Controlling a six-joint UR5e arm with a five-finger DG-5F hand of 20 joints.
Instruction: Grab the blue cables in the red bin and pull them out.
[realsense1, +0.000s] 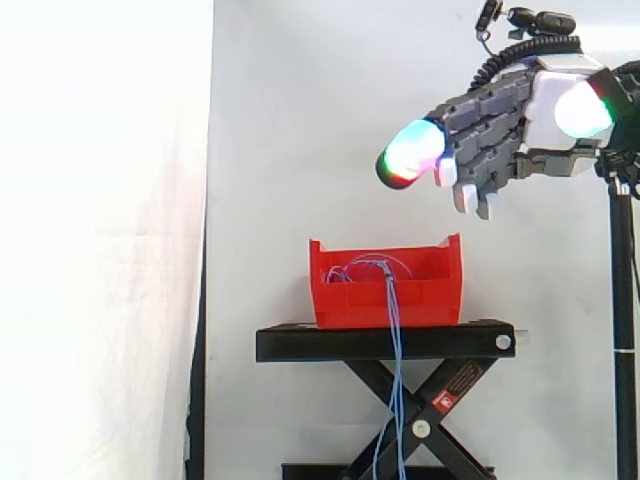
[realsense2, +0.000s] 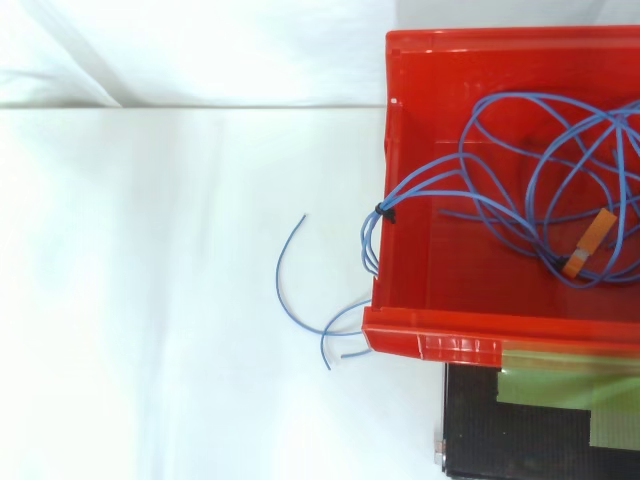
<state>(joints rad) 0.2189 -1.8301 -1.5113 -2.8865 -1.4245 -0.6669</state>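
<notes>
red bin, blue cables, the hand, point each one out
red bin (realsense1: 345, 305): side view, its front wall
blue cables (realsense2: 384, 210): top view, the bundle crossing the bin's wall
hand (realsense1: 490, 130): side view, the grey back of its fingers

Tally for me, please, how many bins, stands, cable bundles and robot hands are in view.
Red bin: 1
Black scissor stand: 1
Bundle of blue cables: 1
Robot hand: 1
Total: 4
</notes>
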